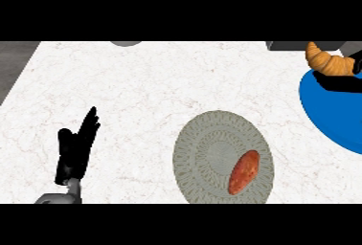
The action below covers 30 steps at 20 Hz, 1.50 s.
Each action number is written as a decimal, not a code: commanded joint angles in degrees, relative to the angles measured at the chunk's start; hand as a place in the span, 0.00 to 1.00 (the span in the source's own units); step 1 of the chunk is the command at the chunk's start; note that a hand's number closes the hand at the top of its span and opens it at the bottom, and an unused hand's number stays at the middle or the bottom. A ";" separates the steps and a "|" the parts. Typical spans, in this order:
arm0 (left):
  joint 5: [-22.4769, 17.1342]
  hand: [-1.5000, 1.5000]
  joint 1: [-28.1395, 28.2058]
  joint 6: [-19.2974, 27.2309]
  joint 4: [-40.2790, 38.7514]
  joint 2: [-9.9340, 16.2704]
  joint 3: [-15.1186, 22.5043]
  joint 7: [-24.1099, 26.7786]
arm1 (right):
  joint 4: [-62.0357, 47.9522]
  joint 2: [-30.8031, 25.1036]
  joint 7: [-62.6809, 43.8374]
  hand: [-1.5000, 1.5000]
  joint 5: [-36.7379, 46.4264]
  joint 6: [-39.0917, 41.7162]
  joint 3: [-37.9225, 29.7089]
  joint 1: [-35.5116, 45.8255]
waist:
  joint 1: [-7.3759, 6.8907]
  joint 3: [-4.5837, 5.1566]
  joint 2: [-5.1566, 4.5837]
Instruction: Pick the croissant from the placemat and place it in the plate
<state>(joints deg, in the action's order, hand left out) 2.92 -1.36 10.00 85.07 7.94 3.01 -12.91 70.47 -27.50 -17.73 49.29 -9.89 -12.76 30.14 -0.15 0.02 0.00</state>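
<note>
The golden-brown croissant [327, 60] shows at the upper right, over the far end of the blue placemat [329, 117]. My right hand [341, 83] is curled round its lower side, and part of the croissant is hidden by the fingers. The grey patterned plate [205, 158] lies at centre right, to the left of the placemat. On its right half rests a reddish-orange oblong food item [244, 171]. My left hand [76, 143] rests open at the lower left, fingers pointing up, well away from the plate.
The white marble counter [141, 86] spreads to the left and back. A grey round object [126, 43] peeks in at the top edge. A dark grey block [293, 45] sits at the top right. The counter's left edge runs along the dark floor [13, 62].
</note>
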 commanded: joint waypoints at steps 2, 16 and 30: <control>1.72 0.50 -1.41 1.19 0.59 -1.27 0.57 -1.73 | -11.35 -2.57 3.79 1.00 -0.27 -3.17 -3.70 3.09 | -0.38 -0.04 -0.12; 1.78 0.50 -0.70 -0.14 -2.40 -1.72 -0.45 2.23 | -41.83 -11.16 16.94 1.00 -3.40 1.01 -8.75 9.33 | -1.11 -0.09 -0.43; 0.36 0.50 0.04 -2.15 -1.03 -1.22 -1.29 1.49 | -54.99 -13.66 36.16 0.00 -7.25 10.16 -11.61 10.07 | -1.38 -0.19 -0.56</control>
<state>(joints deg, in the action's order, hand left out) 3.55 -2.38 7.81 83.79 7.07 1.95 -11.86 16.35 -41.23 11.44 44.45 -0.24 -22.51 40.76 -1.77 -0.06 -0.63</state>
